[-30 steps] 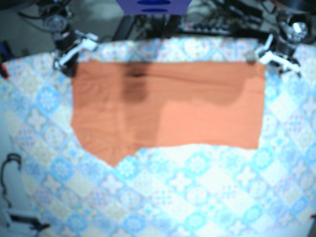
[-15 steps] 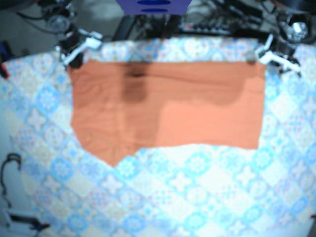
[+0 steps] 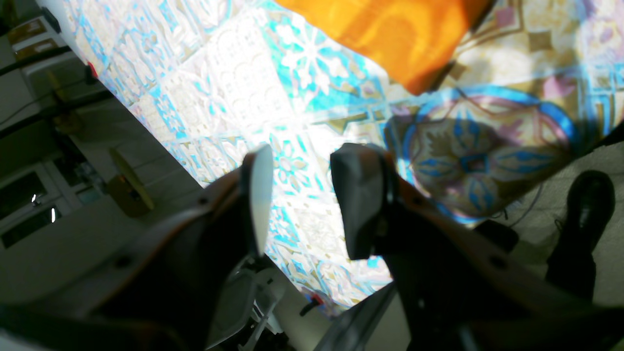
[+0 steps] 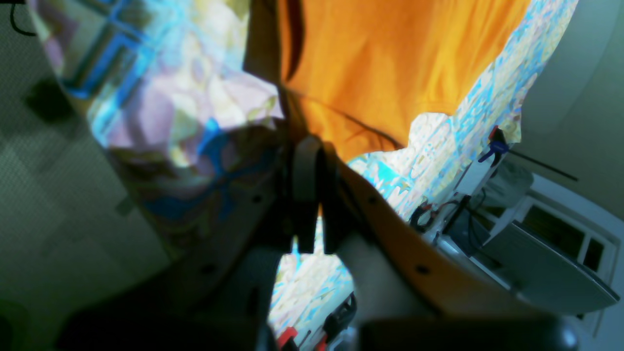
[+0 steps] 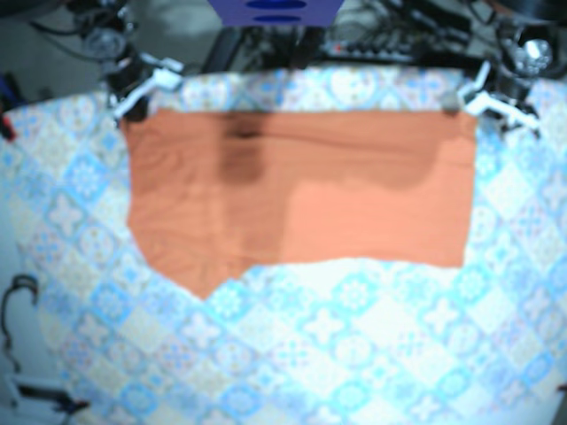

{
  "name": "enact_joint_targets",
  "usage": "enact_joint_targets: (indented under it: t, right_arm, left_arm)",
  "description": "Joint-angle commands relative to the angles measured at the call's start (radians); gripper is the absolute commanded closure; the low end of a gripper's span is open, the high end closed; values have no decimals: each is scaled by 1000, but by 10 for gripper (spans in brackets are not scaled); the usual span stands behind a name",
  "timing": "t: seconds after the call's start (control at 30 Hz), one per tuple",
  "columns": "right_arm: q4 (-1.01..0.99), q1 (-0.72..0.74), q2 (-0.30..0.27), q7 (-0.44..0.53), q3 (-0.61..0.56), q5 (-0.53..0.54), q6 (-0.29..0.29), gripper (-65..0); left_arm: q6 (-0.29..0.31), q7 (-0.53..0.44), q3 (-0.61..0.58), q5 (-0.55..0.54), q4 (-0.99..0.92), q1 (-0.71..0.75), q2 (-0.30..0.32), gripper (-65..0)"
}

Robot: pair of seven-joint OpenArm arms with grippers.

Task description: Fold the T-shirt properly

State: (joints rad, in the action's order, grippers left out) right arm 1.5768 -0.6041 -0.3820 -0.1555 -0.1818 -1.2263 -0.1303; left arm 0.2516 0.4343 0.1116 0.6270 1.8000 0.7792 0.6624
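The orange T-shirt point(image 5: 301, 186) lies flat on the counter's point(image 5: 354, 354) far half, the right pincer point(image 4: 314, 152) pinching its far-left corner and the left pincer point(image 3: 304, 156) spread just beside the far-right corner, which it likely must grip before both carry the far edge nearward.

Blue-patterned tablecloth point(image 5: 354, 354) spread flat; dark blue block point(image 5: 275, 11) beyond its far edge, cables point(image 5: 16, 305) at left

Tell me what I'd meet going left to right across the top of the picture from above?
right gripper → T-shirt → left gripper
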Motion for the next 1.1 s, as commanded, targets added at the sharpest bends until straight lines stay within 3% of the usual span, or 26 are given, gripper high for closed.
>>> enact_joint_targets:
  t: [0.0, 0.4, 0.73, 0.9, 1.07]
  right_arm:
    - [12, -4, -12, -6, 5, 0, 17, 0]
    - [14, -9, -12, -8, 3, -4, 17, 0]
    - [23, -10, -12, -9, 3, -5, 17, 0]
    - [23, -12, -12, -9, 3, -5, 17, 0]
    - [23, -12, -12, -11, 3, -5, 17, 0]
  left_arm:
    - [-11, 2, -8, 6, 11, 7, 13, -232]
    - [-11, 8, -106, 9, 1, 4, 13, -238]
    - [-10, 8, -171, 8, -136, -70, 13, -239]
    - [-10, 7, -203, 8, -161, -112, 13, -309]
    - [-10, 7, -221, 8, -193, -152, 13, -328]
